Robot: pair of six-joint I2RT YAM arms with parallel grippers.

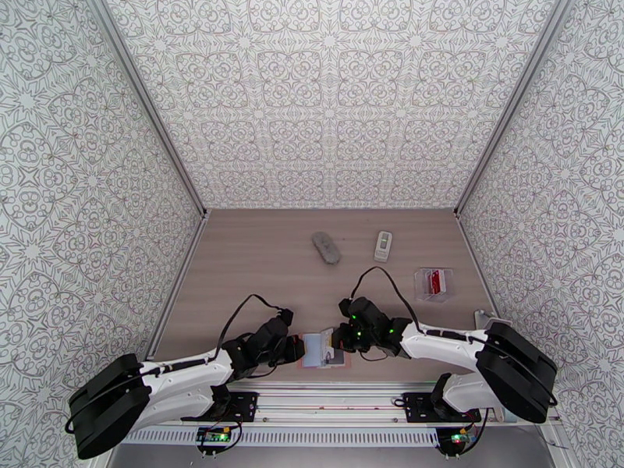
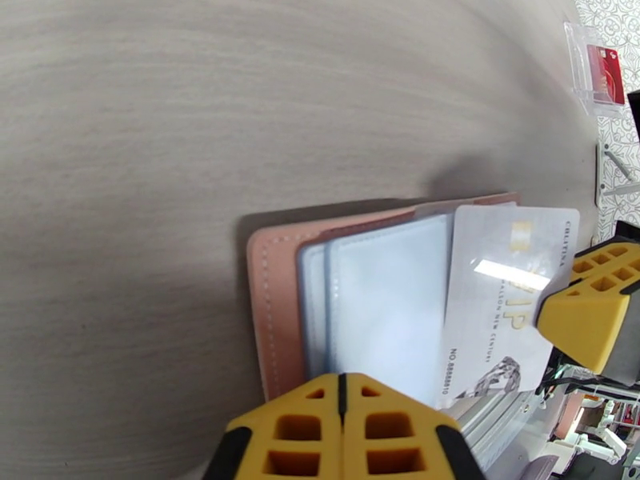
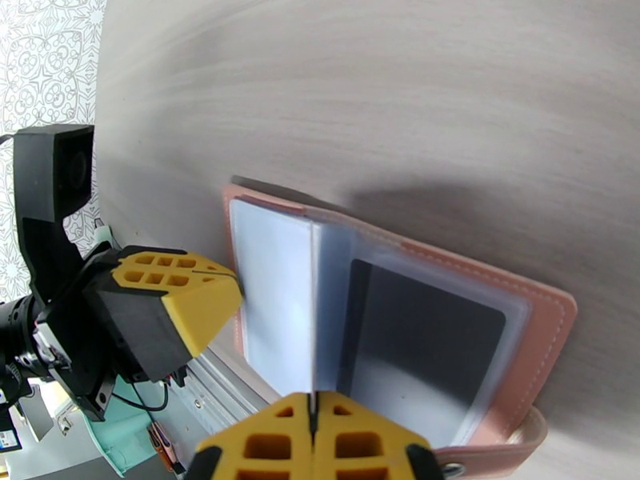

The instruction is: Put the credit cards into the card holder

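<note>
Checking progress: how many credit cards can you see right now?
3: a white card at the open card holder, a dark card tucked inside it, and a red card in the clear box. More may be hidden.

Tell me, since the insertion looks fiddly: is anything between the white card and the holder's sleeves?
Nothing visible does. The white card, gripped by the right gripper, lies over the open card holder with its edge meeting the clear sleeves.
</note>
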